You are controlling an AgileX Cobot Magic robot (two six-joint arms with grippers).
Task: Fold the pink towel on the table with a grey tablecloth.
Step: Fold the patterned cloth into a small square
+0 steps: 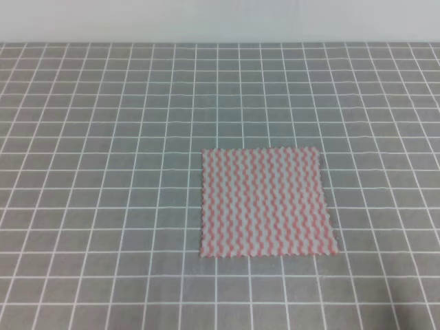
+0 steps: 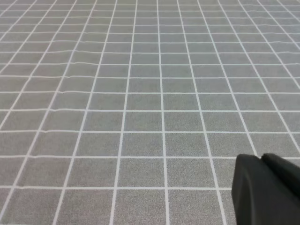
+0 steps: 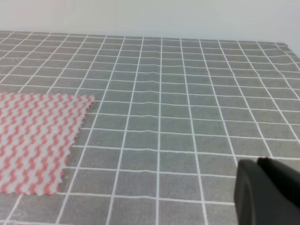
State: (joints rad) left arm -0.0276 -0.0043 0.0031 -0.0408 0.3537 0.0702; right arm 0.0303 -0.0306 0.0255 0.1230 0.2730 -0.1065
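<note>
Both grippers, left [image 2: 267, 192] and right [image 3: 267, 192], show only a dark corner, so spread or pressed together I cannot tell; neither touches the pink towel [image 1: 265, 203], flat on the grey worktop [image 1: 103, 137], unfolded, at the right gripper's ten o'clock.

A plain pale wall [image 1: 220, 20] runs along behind the far edge.

Bare test bench, grid-marked grey tablecloth [image 1: 103, 172]; plain white wall [image 1: 220, 20]
</note>
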